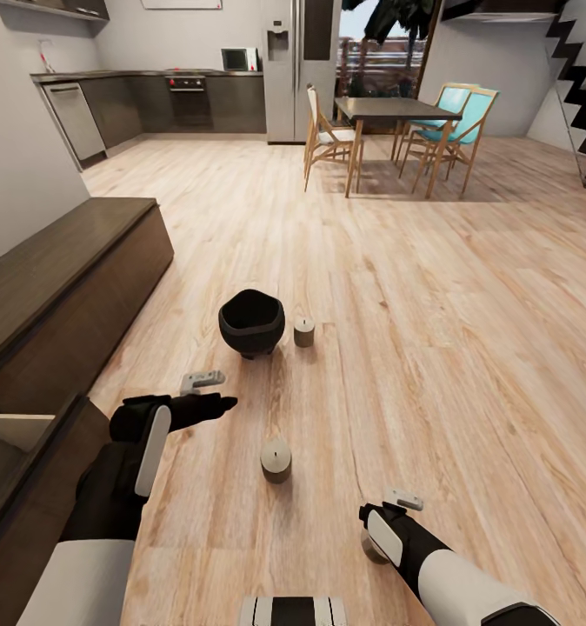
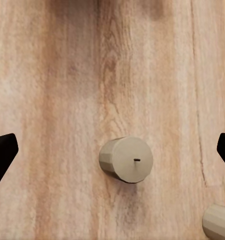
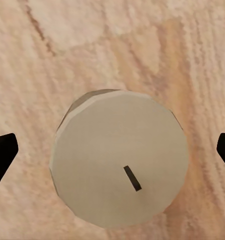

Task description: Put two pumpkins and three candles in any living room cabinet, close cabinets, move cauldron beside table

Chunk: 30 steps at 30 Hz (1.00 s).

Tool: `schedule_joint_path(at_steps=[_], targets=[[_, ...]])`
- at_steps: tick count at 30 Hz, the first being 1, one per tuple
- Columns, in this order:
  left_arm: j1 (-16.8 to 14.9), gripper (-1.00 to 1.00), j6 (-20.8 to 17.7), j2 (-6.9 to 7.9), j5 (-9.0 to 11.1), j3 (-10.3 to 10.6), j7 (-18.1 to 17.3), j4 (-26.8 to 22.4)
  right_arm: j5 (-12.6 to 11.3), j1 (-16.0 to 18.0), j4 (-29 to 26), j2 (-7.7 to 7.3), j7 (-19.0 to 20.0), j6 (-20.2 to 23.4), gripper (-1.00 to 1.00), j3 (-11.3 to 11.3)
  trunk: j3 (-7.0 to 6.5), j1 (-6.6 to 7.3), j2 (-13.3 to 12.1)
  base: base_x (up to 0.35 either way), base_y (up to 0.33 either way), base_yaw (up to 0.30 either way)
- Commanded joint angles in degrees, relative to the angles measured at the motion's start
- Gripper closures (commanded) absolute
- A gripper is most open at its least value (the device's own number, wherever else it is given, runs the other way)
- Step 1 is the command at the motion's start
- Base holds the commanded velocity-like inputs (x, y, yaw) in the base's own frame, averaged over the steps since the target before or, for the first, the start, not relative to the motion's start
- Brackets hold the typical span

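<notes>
The black cauldron [image 1: 251, 323] stands on the wood floor with one beige candle [image 1: 304, 331] just to its right. A second candle [image 1: 276, 460] [image 2: 126, 159] stands nearer me, and my left gripper [image 1: 208, 402] hangs open above the floor to its left, its black fingertips [image 2: 3, 152] wide apart. My right gripper [image 1: 384, 520] is open directly over a third candle [image 3: 118, 170], one fingertip on each side and clear of it. The dark brown cabinet [image 1: 67, 287] runs along the left wall, with one compartment [image 1: 10, 435] open at lower left showing a pale interior. The pumpkins and the low table are out of view.
Wood floor [image 1: 467, 348] stretches ahead and to the right. A dining table [image 1: 393, 111] with chairs stands at the back, with a grey kitchen and fridge [image 1: 293, 69] behind it. Stairs [image 1: 584, 96] rise at the far right.
</notes>
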<state>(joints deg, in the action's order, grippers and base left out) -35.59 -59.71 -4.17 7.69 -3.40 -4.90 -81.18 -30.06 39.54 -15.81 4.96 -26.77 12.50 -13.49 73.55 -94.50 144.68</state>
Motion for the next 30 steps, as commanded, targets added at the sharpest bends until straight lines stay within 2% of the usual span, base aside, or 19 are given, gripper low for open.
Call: schedule_joint_path(at_steps=[1, 14, 20, 30], targets=[[0.0, -1.00, -0.3, -0.06, 0.1, -0.1, -0.2, -0.1, -0.3, 0.0, -0.1, -0.04, -0.4, 0.4, -1.00, -0.5, 0.05, 0.01, 0.0, 0.000, 0.000, 0.000], [0.0, -1.00, -0.3, -0.06, 0.2, -0.1, -0.2, -0.5, -0.3, 0.0, 0.0, -0.04, -0.4, 0.4, -1.00, -0.5, 0.05, 0.01, 0.0, 0.000, 0.000, 0.000], [0.0, -1.00, -0.3, -0.05, 0.2, -0.1, -0.2, -0.7, -0.3, 0.0, 0.0, -0.04, -0.4, 0.4, -1.00, -0.5, 1.38, -0.14, 0.1, 0.000, 0.000, 0.000], [0.0, -1.00, -0.3, -0.05, 0.2, -0.2, -0.2, -0.7, -0.3, 0.0, 0.0, -0.04, -0.4, 0.4, -1.00, -0.5, 1.38, -0.14, 0.1, 0.000, 0.000, 0.000]])
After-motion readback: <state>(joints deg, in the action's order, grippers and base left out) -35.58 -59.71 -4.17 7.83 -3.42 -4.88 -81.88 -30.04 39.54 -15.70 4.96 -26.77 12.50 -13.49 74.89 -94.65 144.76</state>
